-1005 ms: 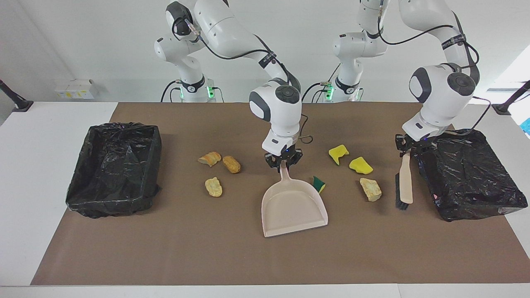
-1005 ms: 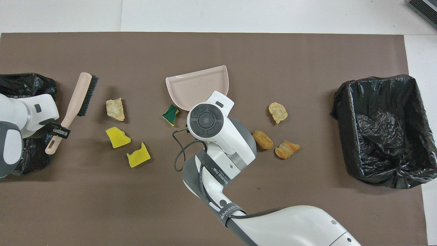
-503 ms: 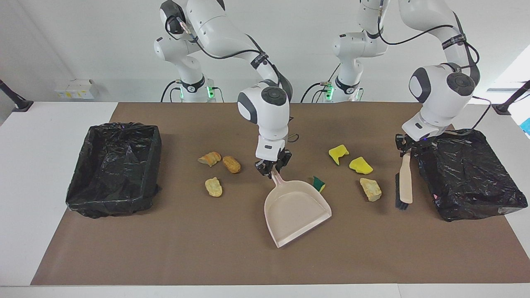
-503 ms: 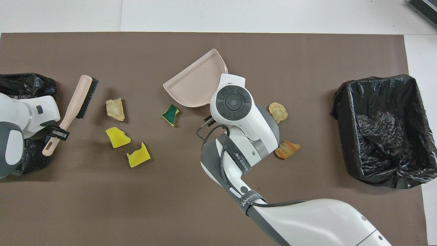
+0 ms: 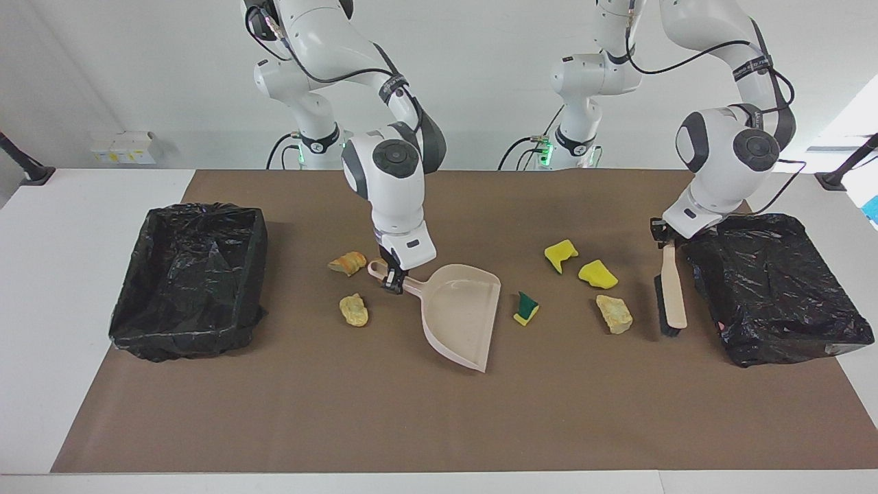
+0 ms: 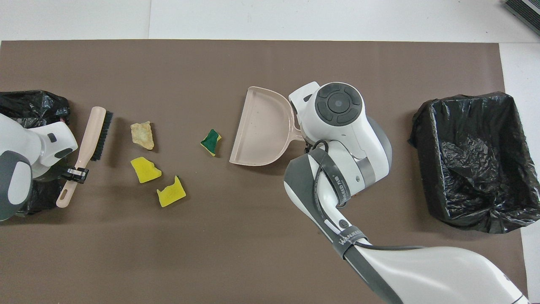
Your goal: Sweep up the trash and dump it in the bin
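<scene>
The trash lies loose on the brown mat (image 5: 439,425) in two groups: toward the left arm's end a green-and-yellow sponge scrap (image 5: 526,308), two yellow sponge pieces (image 5: 560,254) (image 5: 597,274) and a tan lump (image 5: 614,313); toward the right arm's end an orange lump (image 5: 348,263) and a pale bread-like lump (image 5: 354,309), with any others hidden by the arm. Between the groups sits the dustpan (image 5: 461,314), its open mouth facing the green scrap just beside it, its long axis running along the table. The right gripper (image 5: 392,279) is clamped on the dustpan's handle. The left gripper (image 5: 664,237) is clamped on the handle of the brush (image 5: 670,293), which lies with its length pointing away from the robots, beside the black-lined bin (image 5: 775,288) at that end. The sponge pieces lie between brush and pan mouth, so the left arm is the nearer one to push them across into the pan. A second lined bin (image 5: 188,278) stands at the right arm's end.
</scene>
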### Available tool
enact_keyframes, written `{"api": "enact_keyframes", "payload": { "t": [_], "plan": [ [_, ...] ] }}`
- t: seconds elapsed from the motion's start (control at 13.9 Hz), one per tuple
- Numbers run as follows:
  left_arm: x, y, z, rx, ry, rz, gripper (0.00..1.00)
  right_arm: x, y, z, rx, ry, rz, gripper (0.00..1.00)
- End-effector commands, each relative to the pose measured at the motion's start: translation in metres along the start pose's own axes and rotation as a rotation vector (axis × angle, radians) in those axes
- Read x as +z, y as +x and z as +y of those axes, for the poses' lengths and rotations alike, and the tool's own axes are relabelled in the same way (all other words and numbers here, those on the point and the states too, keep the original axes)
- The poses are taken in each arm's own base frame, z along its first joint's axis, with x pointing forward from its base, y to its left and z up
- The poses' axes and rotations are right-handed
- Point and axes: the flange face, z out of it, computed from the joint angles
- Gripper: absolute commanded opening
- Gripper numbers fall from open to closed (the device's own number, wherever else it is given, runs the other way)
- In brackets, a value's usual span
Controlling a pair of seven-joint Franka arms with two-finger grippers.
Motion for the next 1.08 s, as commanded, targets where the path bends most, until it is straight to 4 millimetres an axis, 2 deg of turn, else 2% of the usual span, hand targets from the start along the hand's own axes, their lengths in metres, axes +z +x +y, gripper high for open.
{"api": "enact_keyframes", "payload": {
  "t": [0.0,0.14,0.29,0.43,0.57,0.79,1.01],
  "plan": [
    [0.004,-0.010,0.019,-0.063,0.019,-0.017,0.00,0.016,0.030,-0.027,-0.127,-0.012,0.008,0.00],
    [0.009,-0.012,0.025,-0.102,0.014,-0.036,0.00,0.016,0.036,-0.033,-0.170,-0.019,-0.006,0.00],
    [0.010,-0.009,0.050,-0.088,0.012,-0.037,0.00,0.010,0.057,-0.055,-0.290,-0.026,-0.020,0.00],
    [0.017,-0.007,0.086,-0.083,0.018,-0.047,0.00,0.008,0.058,-0.058,-0.304,-0.023,-0.025,0.00],
    [0.021,-0.008,0.110,-0.063,-0.008,-0.054,0.00,0.008,0.063,-0.062,-0.327,-0.025,-0.022,0.00],
    [0.017,-0.012,0.171,0.016,-0.056,-0.054,0.00,0.010,0.063,-0.064,-0.335,-0.021,-0.027,0.00],
    [0.014,-0.033,0.239,0.113,-0.105,-0.061,0.00,0.010,0.062,-0.064,-0.333,-0.022,-0.027,0.00]
  ]
}}
